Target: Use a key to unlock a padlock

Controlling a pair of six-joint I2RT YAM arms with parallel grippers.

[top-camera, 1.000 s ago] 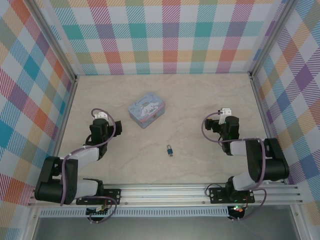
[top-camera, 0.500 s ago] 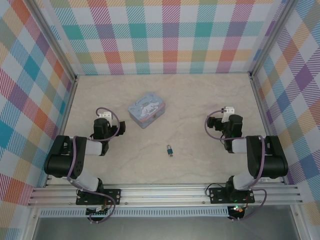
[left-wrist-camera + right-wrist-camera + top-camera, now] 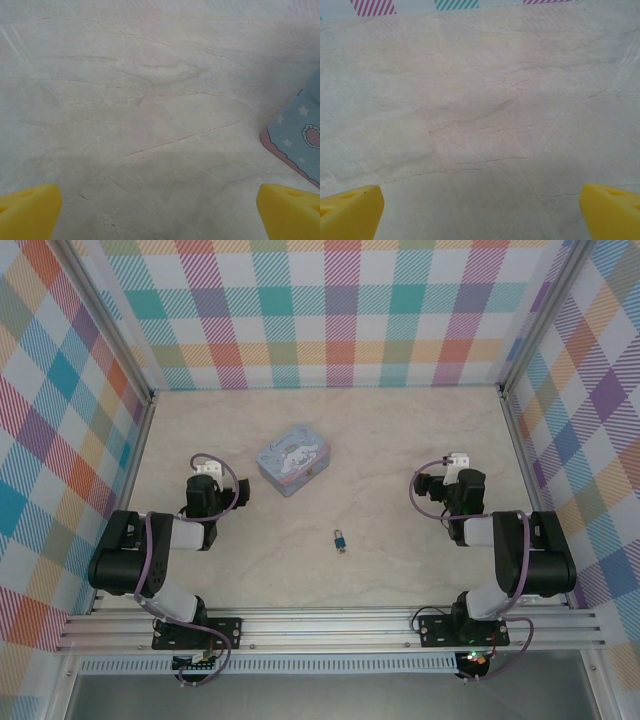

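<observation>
Left claw (image 3: 159, 210) and right claw (image 3: 481, 211) are hanging released above the pale marbled table (image 3: 400, 440).
A tiny bluish-grey metal padlock (image 3: 341, 540) is lying between them, near a pale blue rectangular tin (image 3: 293, 458).

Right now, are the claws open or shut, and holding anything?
Left claw: open, holding nothing.
Right claw: open, holding nothing.

The right hand (image 3: 480, 214) hovers over the marbled table (image 3: 480, 115), yellow fingers (image 3: 350, 207) wide apart.
</observation>
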